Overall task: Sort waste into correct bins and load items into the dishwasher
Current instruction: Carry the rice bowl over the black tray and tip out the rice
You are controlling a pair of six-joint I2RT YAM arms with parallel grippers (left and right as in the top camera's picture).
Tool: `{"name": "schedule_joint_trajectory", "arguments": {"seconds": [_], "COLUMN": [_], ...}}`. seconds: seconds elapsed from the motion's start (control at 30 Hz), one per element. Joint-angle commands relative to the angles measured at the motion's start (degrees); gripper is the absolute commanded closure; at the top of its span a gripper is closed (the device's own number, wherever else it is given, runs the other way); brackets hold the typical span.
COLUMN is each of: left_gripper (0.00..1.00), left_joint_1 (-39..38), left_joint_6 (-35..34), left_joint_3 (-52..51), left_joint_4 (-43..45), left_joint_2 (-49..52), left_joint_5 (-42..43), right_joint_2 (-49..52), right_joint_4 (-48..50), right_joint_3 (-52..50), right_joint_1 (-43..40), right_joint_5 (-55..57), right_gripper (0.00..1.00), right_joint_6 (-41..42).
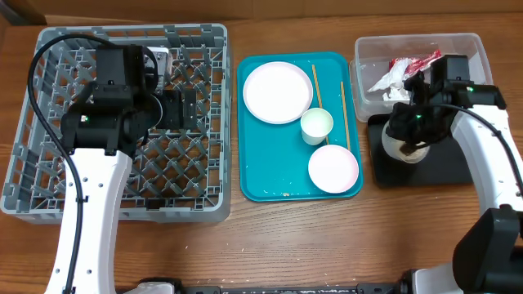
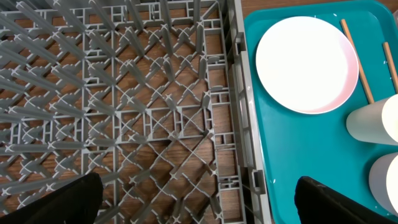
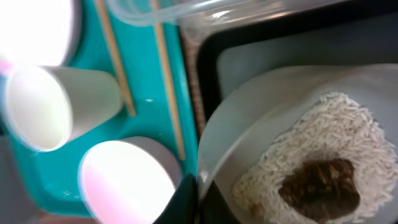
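Note:
My right gripper (image 1: 406, 133) (image 3: 194, 198) is shut on the rim of a white bowl (image 1: 413, 153) (image 3: 261, 106), held tilted over the black tray (image 1: 441, 170) (image 3: 292, 34). The bowl holds rice (image 3: 339, 134) and a brown lump (image 3: 320, 186). The clear tub (image 1: 466, 49) holds the red-and-white wrapper (image 1: 415, 63) and the napkin (image 1: 391, 80). On the teal tray (image 1: 261, 175) lie the plate (image 1: 278, 91) (image 2: 308, 62), cup (image 1: 316, 125) (image 3: 43, 106), second bowl (image 1: 333, 168) (image 3: 124, 180) and two chopsticks (image 1: 345, 114) (image 3: 168, 81). My left gripper (image 1: 189, 109) (image 2: 199, 205) is open and empty over the grey dish rack (image 1: 49, 188) (image 2: 124, 112).
The dish rack stands left of the teal tray, the two bins right of it. The rack's right wall (image 2: 239, 124) runs close along the teal tray's edge. Bare wooden table (image 1: 310, 245) lies in front.

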Motion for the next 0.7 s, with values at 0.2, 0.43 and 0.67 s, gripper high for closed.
{"name": "schedule_joint_trajectory", "arguments": {"seconds": [0.2, 0.43, 0.67], "left_gripper": [0.0, 0.0, 0.0], "left_joint_1": [0.22, 0.22, 0.22], "left_joint_6": [-0.74, -0.74, -0.74], "left_joint_3": [1.14, 1.14, 1.11], "left_joint_4": [0.02, 0.02, 0.02], "left_joint_2": [0.35, 0.35, 0.35], "left_joint_5": [-0.17, -0.17, -0.17], "right_joint_2": [-0.94, -0.94, -0.83], "right_joint_4": [-4.42, -6.45, 4.79], "right_joint_3": [-0.33, -4.48, -16.06], "right_joint_1": [-14.08, -21.97, -26.38], "right_joint_5": [-31.54, -43.45, -51.52], "right_gripper": [0.96, 0.96, 0.96], "right_joint_6": [-18.88, -29.33, -28.87]}}
